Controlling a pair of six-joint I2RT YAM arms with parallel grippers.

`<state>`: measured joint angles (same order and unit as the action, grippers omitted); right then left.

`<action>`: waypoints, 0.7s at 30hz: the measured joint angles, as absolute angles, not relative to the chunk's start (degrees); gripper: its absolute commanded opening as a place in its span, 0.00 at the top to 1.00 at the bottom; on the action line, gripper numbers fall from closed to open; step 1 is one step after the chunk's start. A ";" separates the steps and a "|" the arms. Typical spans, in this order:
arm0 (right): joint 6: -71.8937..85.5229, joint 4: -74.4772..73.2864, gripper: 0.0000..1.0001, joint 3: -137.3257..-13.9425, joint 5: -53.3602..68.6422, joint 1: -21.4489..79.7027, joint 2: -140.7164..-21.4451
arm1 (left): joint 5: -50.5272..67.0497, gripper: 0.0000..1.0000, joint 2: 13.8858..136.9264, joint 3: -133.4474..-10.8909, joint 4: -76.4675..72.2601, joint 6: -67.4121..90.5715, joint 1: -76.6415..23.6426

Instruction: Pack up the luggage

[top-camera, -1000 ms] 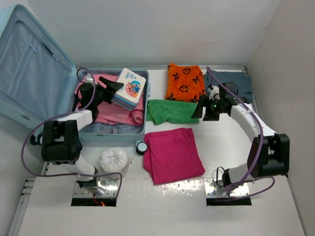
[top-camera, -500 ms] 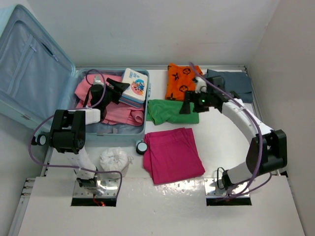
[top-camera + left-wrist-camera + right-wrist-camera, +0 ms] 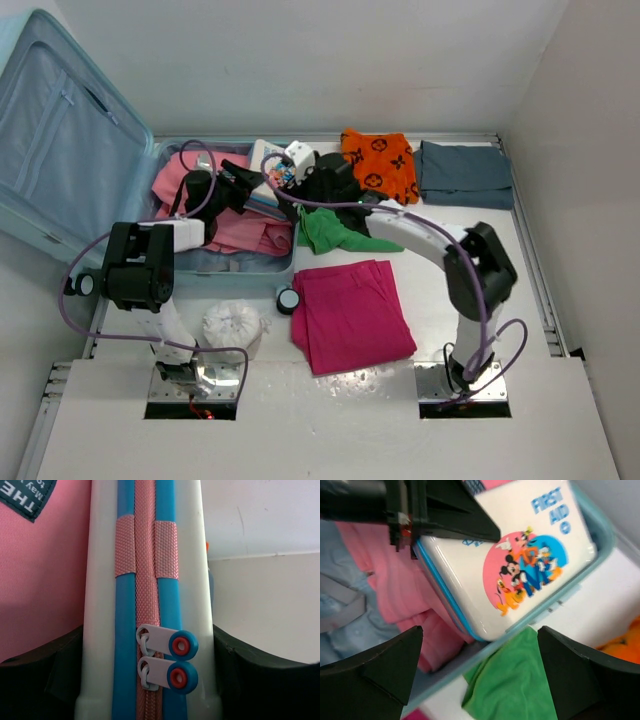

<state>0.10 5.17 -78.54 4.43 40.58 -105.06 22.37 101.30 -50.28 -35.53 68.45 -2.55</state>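
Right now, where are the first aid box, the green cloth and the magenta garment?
first aid box (image 3: 520, 565): right wrist view, on its printed lid.
green cloth (image 3: 515, 685): right wrist view, on its middle.
magenta garment (image 3: 352, 312): top external view, on its centre.

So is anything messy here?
Yes. The green cloth by the suitcase is crumpled in a heap. The magenta cloth, orange cloth and grey cloth all lie folded flat.
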 measured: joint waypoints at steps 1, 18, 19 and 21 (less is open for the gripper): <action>-0.12 6.15 0.04 -79.02 4.03 41.06 -107.02 | 22.74 0.82 101.30 -50.52 -34.98 68.12 -2.50; 1.19 13.58 0.06 -86.39 -0.91 42.83 -121.16 | 23.35 0.12 97.91 -59.11 -9.82 55.83 -0.38; 1.56 13.56 0.06 -86.39 -0.67 43.07 -121.25 | 22.37 0.12 96.55 -59.18 -7.16 54.48 -0.19; 2.04 13.82 0.06 -86.39 -0.05 43.66 -121.27 | 20.71 0.12 93.60 -59.83 -1.91 51.35 0.43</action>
<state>2.04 13.82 -86.39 -0.05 43.66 -121.27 20.71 93.60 -59.83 -1.91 51.35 0.43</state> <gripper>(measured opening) 0.948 0.884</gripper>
